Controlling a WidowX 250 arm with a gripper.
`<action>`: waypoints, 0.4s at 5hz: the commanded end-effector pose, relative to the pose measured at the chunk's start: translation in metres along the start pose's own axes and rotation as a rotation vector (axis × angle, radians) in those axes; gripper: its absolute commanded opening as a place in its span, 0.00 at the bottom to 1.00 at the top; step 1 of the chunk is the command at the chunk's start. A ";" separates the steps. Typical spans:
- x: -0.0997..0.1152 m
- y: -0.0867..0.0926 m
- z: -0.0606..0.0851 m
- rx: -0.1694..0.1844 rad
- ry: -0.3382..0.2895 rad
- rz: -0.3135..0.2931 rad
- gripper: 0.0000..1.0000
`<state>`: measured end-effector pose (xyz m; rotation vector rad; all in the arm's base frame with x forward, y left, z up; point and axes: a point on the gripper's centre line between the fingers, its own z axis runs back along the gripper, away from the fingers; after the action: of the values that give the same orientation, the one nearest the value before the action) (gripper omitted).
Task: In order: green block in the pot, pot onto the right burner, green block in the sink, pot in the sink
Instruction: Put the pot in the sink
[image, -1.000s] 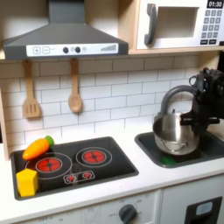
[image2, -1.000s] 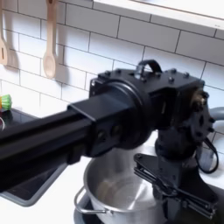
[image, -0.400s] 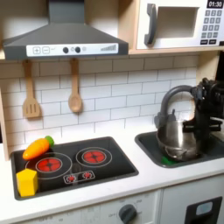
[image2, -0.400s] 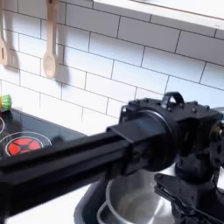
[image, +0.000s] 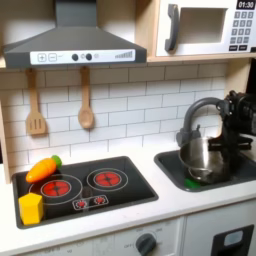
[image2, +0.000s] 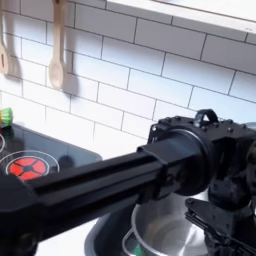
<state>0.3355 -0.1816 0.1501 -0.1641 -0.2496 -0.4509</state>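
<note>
The pot (image: 203, 157) sits in the sink (image: 170, 168) at the first exterior view's right, under the faucet (image: 198, 112), with the pincer (image: 232, 140) at its right rim; I cannot tell whether the jaws are apart or clamped on the wall. Thin polished steel like this looks light and stiff but slippery, so the rim or wall is probably the best hold, pinched across its edge. In the second exterior view the pot (image2: 172, 228) looks bare inside as far as the arm lets me see. A green patch in the sink beside the pot's base may be the block (image: 203, 180)
</note>
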 end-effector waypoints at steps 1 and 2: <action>0.001 0.000 0.005 -0.010 -0.007 -0.026 1.00; 0.000 -0.001 0.012 -0.007 -0.008 -0.031 1.00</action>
<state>0.3337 -0.1823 0.1548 -0.1708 -0.2409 -0.4787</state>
